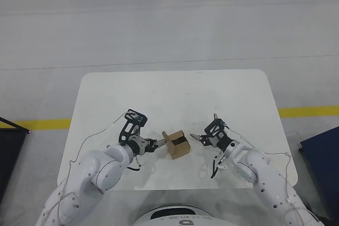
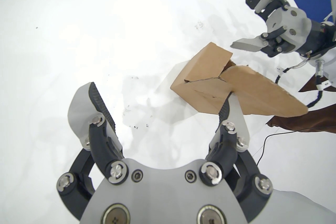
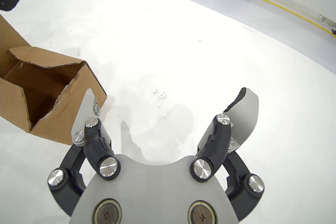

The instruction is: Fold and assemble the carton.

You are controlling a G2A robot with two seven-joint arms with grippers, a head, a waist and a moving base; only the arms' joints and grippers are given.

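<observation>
Left gripper (image 2: 160, 93), spread wide and empty, rests one fingertip (image 2: 227, 104) against the carton (image 1: 177, 144), which stands open-topped on the table (image 1: 175, 96) near the robot's side. Right gripper (image 3: 166, 93), equally wide and empty, sits just beside the opposite wall, with both arms angled inward.

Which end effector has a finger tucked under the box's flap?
The left end effector: one finger slips between box and flap. The right end effector sits outside.
</observation>
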